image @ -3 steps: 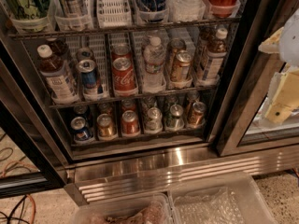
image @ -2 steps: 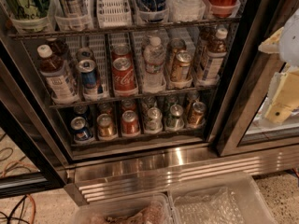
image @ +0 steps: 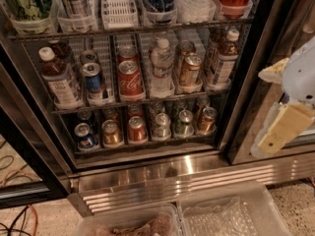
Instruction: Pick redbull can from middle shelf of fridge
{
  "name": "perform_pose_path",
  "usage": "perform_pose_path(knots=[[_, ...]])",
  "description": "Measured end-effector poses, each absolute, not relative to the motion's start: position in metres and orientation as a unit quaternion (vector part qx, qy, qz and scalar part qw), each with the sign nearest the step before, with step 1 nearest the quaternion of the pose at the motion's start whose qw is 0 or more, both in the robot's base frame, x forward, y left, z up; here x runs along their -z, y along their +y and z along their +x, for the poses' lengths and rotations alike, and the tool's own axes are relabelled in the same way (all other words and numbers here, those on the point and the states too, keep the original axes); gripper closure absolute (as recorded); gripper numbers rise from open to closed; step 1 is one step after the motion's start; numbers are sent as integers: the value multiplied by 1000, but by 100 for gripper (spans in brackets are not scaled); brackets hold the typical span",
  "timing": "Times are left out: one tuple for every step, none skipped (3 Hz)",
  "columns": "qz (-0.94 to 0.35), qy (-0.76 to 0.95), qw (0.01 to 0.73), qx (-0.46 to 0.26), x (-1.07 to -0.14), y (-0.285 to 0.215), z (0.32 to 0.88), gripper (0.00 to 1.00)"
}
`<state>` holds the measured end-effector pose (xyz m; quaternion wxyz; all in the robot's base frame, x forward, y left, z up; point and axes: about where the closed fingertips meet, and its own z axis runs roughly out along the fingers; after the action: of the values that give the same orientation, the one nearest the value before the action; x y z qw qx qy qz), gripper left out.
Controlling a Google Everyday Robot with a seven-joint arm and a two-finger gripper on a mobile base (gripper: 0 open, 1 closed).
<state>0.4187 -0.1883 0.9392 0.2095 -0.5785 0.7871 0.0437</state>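
Note:
The redbull can (image: 93, 83), slim and blue-and-silver with a shiny top, stands upright at the front of its lane on the middle shelf (image: 147, 103) of the fridge (image: 172, 173). A brown bottle (image: 59, 80) is on its left and a red Coca-Cola can (image: 130, 78) on its right. My gripper (image: 281, 128), white with pale yellow parts, hangs at the right edge of the camera view, outside the fridge opening and in front of the right-hand glass door. It is far to the right of the can and holds nothing that I can see.
A water bottle (image: 161, 68), a gold can (image: 189, 70) and another brown bottle (image: 224, 63) share the middle shelf. Several cans fill the shelf below. A black door post (image: 248, 82) stands between gripper and shelves. Clear plastic bins (image: 226, 213) sit on the floor.

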Motion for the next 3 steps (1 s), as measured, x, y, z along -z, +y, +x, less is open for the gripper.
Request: perform_pose_path(knots=[[-577, 777, 237, -83, -925, -151, 409, 0], [-571, 766, 272, -117, -920, -113, 408, 0], [-570, 766, 274, -116, -921, -115, 408, 0]])
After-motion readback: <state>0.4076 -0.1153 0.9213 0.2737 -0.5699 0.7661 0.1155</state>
